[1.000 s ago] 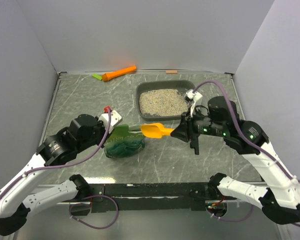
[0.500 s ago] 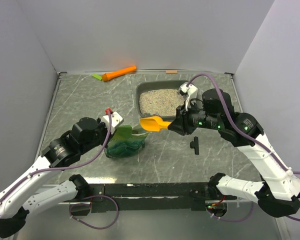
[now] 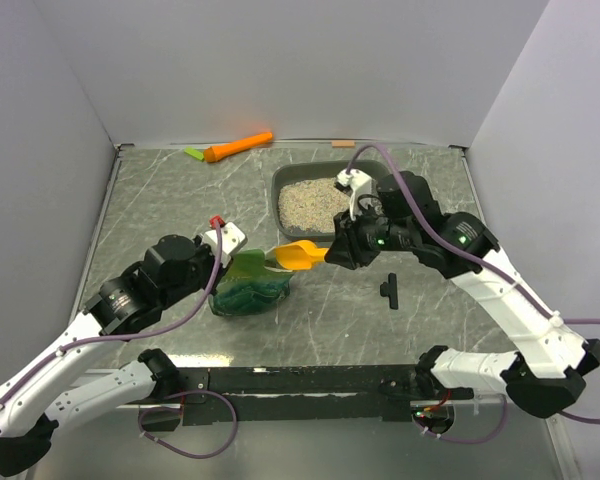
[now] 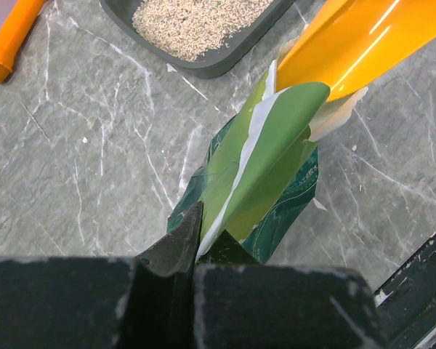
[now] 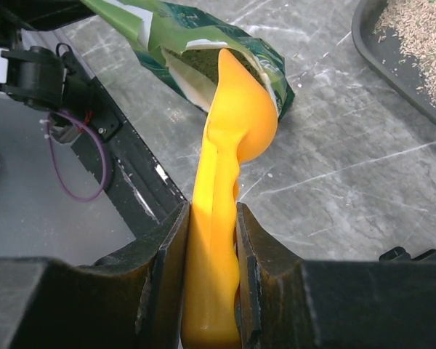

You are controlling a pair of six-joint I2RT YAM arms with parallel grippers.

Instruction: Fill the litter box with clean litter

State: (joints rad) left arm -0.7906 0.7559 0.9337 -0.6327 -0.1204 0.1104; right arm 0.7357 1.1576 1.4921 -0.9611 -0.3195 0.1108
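The dark grey litter box (image 3: 279, 190) lies at the back right, holding a layer of beige clean litter (image 3: 308, 200). In front of it stands a green bag (image 3: 248, 290). My left gripper (image 4: 214, 240) is shut on the bag's upper edge (image 4: 269, 167), holding the mouth up. My right gripper (image 5: 212, 218) is shut on the handle of an orange scoop (image 5: 229, 145). The scoop's bowl (image 3: 298, 254) sits at the bag's mouth (image 5: 196, 43). The right arm hides the box's right part.
An orange carrot-shaped toy (image 3: 238, 147) with a green piece (image 3: 194, 154) lies by the back wall. A small black part (image 3: 389, 291) lies on the marble table right of the bag. A black rail (image 3: 300, 382) runs along the near edge.
My right arm has shifted slightly left, bringing the scoop a little closer to the bag. The left gripper has kept its grip on the bag, shifting only slightly.
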